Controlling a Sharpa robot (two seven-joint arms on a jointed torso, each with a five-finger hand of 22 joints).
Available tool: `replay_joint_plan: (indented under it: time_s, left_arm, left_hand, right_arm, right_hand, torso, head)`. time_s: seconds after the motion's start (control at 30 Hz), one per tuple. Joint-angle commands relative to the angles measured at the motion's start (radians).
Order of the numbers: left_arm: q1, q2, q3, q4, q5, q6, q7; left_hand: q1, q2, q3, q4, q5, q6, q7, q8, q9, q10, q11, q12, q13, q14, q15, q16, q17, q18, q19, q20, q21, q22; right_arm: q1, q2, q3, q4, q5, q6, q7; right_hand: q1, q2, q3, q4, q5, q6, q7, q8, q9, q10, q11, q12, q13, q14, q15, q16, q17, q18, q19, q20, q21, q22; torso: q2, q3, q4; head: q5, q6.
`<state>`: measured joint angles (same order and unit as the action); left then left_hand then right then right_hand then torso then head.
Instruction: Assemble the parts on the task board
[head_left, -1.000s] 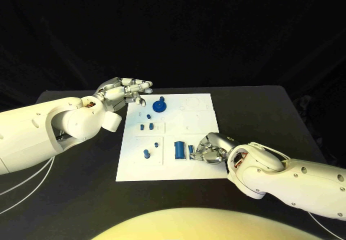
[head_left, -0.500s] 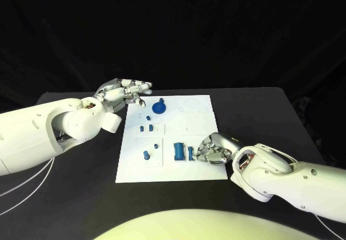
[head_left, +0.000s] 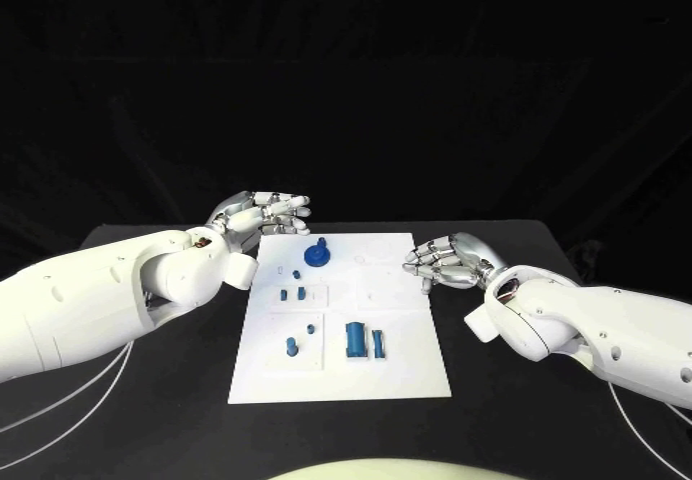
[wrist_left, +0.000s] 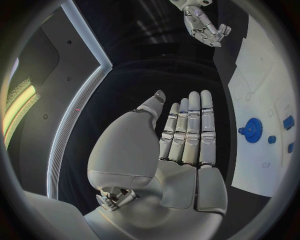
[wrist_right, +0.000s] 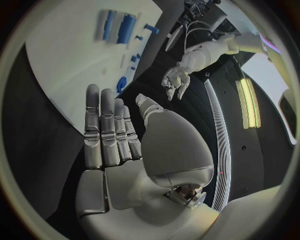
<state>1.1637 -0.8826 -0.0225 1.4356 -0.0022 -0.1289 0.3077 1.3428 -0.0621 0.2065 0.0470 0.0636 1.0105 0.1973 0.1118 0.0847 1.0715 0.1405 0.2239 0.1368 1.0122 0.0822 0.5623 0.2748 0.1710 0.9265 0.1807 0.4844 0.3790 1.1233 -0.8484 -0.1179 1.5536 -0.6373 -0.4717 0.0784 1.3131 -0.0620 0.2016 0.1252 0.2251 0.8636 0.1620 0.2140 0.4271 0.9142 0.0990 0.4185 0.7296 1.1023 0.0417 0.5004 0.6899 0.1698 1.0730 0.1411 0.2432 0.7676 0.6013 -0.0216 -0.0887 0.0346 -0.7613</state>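
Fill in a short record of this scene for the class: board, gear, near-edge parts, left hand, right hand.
board: white task board on the black table
gear: blue gear at the board's far end
near-edge parts: two upright blue bars side by side
left hand: left hand open, holding nothing, beyond the board's far left corner
right hand: right hand empty, fingers straight, at the board's right edge

L hand (head_left: 265, 214) sits at the end of the white L arm (head_left: 101, 290), fingers straight and side by side, holding nothing. R hand (head_left: 450, 262) on the white R arm (head_left: 591, 325) likewise flat, fingers extended, empty. Hands well apart, fingertips pointing toward each other.
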Motion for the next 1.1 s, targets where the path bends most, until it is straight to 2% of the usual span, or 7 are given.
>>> replay_joint_plan:
  time_s: [0.03, 0.33, 0.37, 0.8, 0.83, 0.87, 1.1]
  left_arm:
    - [-0.006, 0.027, 0.000, -0.034, 0.065, -0.051, 0.092]
    - [-0.031, 0.102, 0.000, -0.111, 0.114, -0.135, 0.156]
    - [-0.028, 0.094, -0.001, -0.105, 0.070, -0.082, 0.089]
    - [-0.057, 0.097, 0.007, -0.022, 0.046, -0.275, 0.132]
    - [-0.062, 0.098, 0.009, -0.010, 0.043, -0.304, 0.138]
    - [-0.069, 0.098, 0.011, 0.010, 0.037, -0.351, 0.148]
    - [-0.098, 0.101, 0.018, 0.091, 0.015, -0.539, 0.190]
  left_hand:
    - [0.010, 0.010, -0.012, 0.002, -0.002, -0.015, 0.000, 0.003, -0.005, -0.013, 0.002, -0.019, -0.014, -0.042, 0.020, -0.105, -0.041, -0.004, -0.054, 0.030, -0.083, -0.051]
    - [0.028, 0.047, -0.098, 0.002, -0.001, -0.058, 0.011, -0.028, -0.019, -0.064, 0.035, -0.110, -0.073, -0.113, 0.079, -0.396, -0.165, -0.007, -0.160, 0.110, -0.325, -0.211]
    - [-0.383, 0.062, -0.120, -0.047, -0.064, -0.341, -0.051, -0.112, -0.085, -0.364, -0.016, -0.137, -0.137, -0.392, 0.028, -0.426, -0.188, -0.063, -0.397, 0.021, -0.359, -0.250]
    - [-0.757, 0.062, -0.206, -0.047, -0.064, -0.604, -0.108, -0.112, -0.085, -0.641, -0.065, -0.224, -0.137, -0.628, -0.082, -0.562, -0.275, -0.084, -0.599, -0.057, -0.484, -0.308]
    - [-0.780, 0.062, -0.206, -0.047, -0.064, -0.620, -0.111, -0.112, -0.085, -0.658, -0.068, -0.224, -0.137, -0.643, -0.082, -0.562, -0.275, -0.092, -0.611, -0.062, -0.484, -0.379]
    - [-0.810, 0.062, -0.206, -0.047, -0.064, -0.641, -0.116, -0.112, -0.085, -0.680, -0.140, -0.224, -0.137, -0.663, -0.082, -0.562, -0.275, -0.095, -0.629, -0.068, -0.484, -0.379]
    - [-0.941, 0.062, -0.206, -0.047, -0.064, -0.731, -0.197, -0.112, -0.085, -0.776, -0.140, -0.224, -0.137, -0.748, -0.082, -0.562, -0.275, -0.171, -0.702, -0.096, -0.484, -0.379]
  right_arm:
    - [0.013, 0.023, 0.003, -0.061, 0.311, 0.081, 0.162]
    - [0.048, 0.107, 0.015, -0.252, 0.427, 0.134, 0.231]
    - [0.045, 0.100, 0.015, -0.233, 0.328, 0.079, 0.162]
    - [-0.015, 0.084, 0.068, -0.105, 0.486, -0.114, 0.305]
    - [-0.024, 0.082, 0.075, -0.088, 0.508, -0.141, 0.325]
    - [-0.035, 0.079, 0.085, -0.064, 0.537, -0.176, 0.351]
    - [-0.068, 0.070, 0.113, 0.005, 0.623, -0.281, 0.429]
  right_hand:
    - [0.017, 0.000, 0.010, 0.006, -0.009, 0.004, 0.013, -0.026, -0.032, 0.004, 0.023, -0.072, -0.109, -0.060, 0.029, -0.117, -0.078, 0.010, -0.058, 0.029, -0.093, -0.089]
    - [0.024, 0.037, -0.055, 0.004, -0.036, 0.049, 0.001, -0.151, -0.198, 0.054, 0.075, -0.271, -0.523, -0.095, 0.097, -0.439, -0.427, 0.016, -0.193, 0.122, -0.183, -0.461]
    - [-0.377, 0.062, -0.090, -0.031, -0.090, -0.230, -0.048, -0.214, -0.253, -0.242, 0.022, -0.306, -0.560, -0.401, 0.054, -0.500, -0.482, -0.040, -0.452, 0.042, -0.243, -0.528]
    - [-0.739, 0.062, -0.202, -0.125, -0.143, -0.473, -0.092, -0.214, -0.333, -0.497, -0.024, -0.419, -0.648, -0.671, -0.042, -0.500, -0.586, -0.078, -0.695, -0.028, -0.243, -0.643]
    - [-0.763, 0.062, -0.202, -0.125, -0.146, -0.489, -0.162, -0.214, -0.337, -0.514, -0.027, -0.419, -0.652, -0.689, -0.042, -0.500, -0.590, -0.078, -0.711, -0.033, -0.243, -0.648]
    - [-0.792, 0.062, -0.202, -0.125, -0.151, -0.509, -0.162, -0.214, -0.342, -0.536, -0.099, -0.419, -0.656, -0.711, -0.042, -0.500, -0.595, -0.079, -0.730, -0.039, -0.243, -0.655]
    - [-0.920, 0.062, -0.202, -0.125, -0.225, -0.596, -0.162, -0.214, -0.427, -0.628, -0.099, -0.419, -0.730, -0.807, -0.042, -0.500, -0.618, -0.170, -0.814, -0.063, -0.243, -0.682]
  torso:
    - [-0.025, -0.0054, -0.0003]
    - [-0.050, -0.0049, 0.0125]
    - [-0.040, -0.0061, 0.0043]
    - [-0.055, 0.0183, 0.0787]
    - [-0.056, 0.0196, 0.0827]
    - [-0.057, 0.0209, 0.0868]
    - [-0.057, 0.0216, 0.0887]
  head:
    - [0.006, 0.041]
    - [0.018, 0.102]
    - [0.014, 0.084]
    - [-0.029, 0.152]
    - [-0.031, 0.156]
    - [-0.034, 0.160]
    - [-0.035, 0.161]
